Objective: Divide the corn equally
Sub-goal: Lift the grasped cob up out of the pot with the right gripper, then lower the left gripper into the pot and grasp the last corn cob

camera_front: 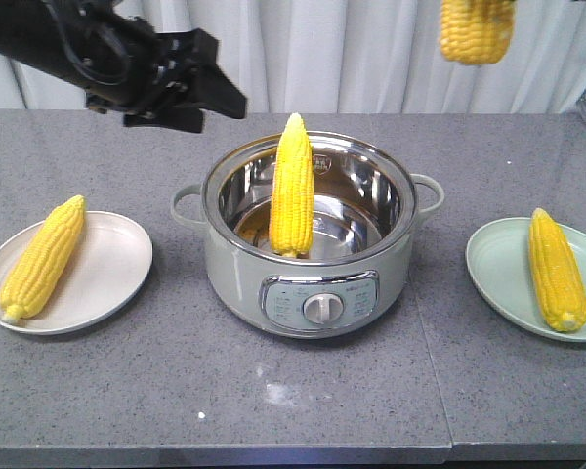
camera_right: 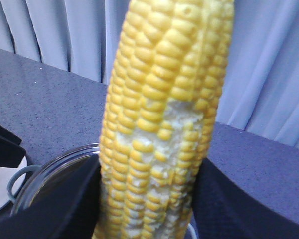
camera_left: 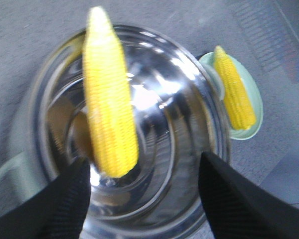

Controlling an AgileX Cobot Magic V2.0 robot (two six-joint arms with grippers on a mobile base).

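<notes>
Right claw tight around one cob; left claw agape above another cob in the pot

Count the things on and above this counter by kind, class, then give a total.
Corn cobs: 4
Plates: 2
Pot: 1
Total: 7
</notes>
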